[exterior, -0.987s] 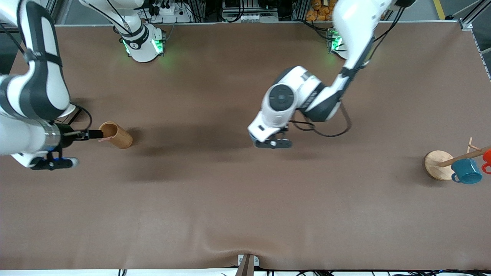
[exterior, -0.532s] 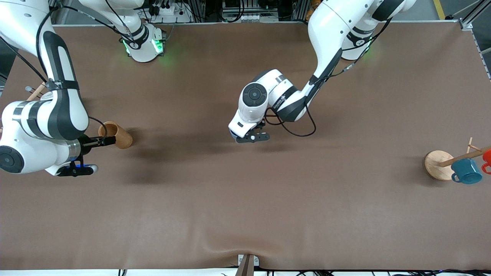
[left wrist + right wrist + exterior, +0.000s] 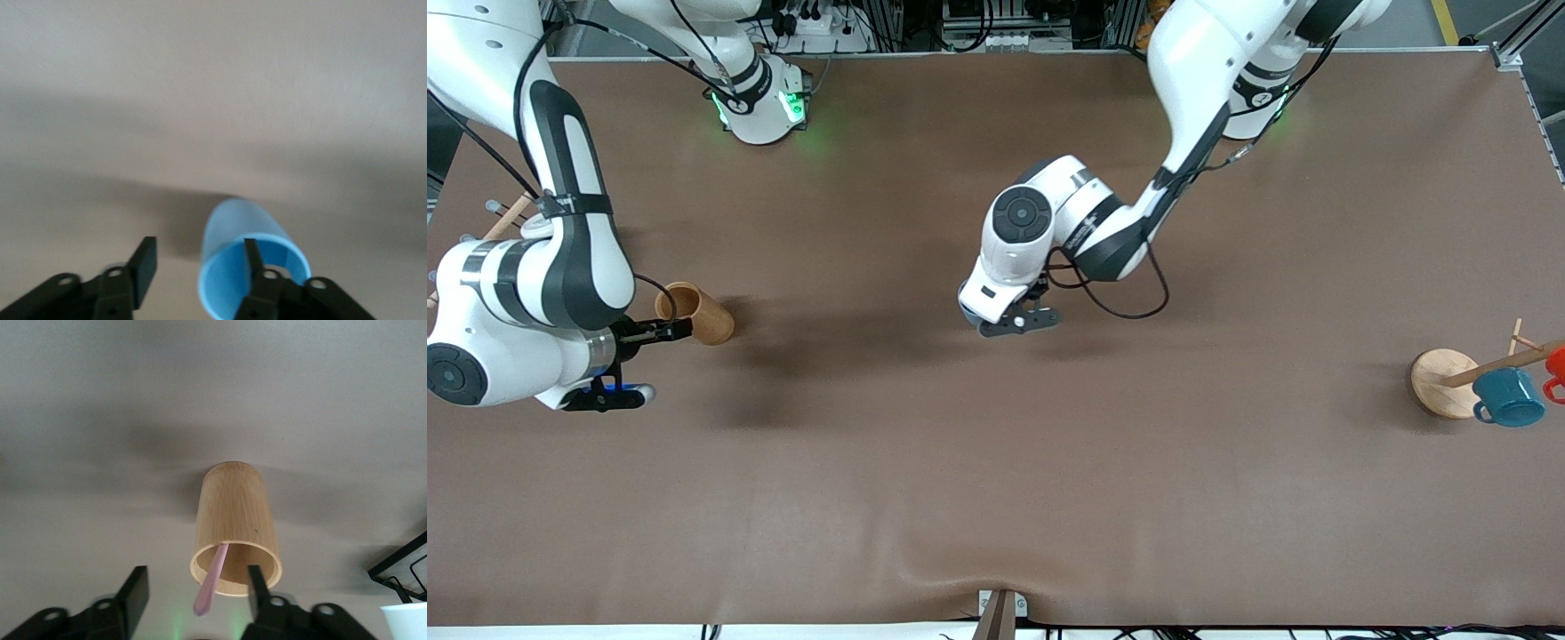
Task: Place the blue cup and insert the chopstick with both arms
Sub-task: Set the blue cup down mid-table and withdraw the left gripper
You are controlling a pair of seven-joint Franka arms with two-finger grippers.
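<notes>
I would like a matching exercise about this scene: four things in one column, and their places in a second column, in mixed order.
Things:
1. blue cup
2. chopstick
3. teal mug
4. right gripper

Places:
A. hangs on the rack rod
B. close to the brown holder mouth
C. in the brown holder
D. on the table, below the left gripper

Pairs: 1-D, 2-C, 3-A, 4-B.
</notes>
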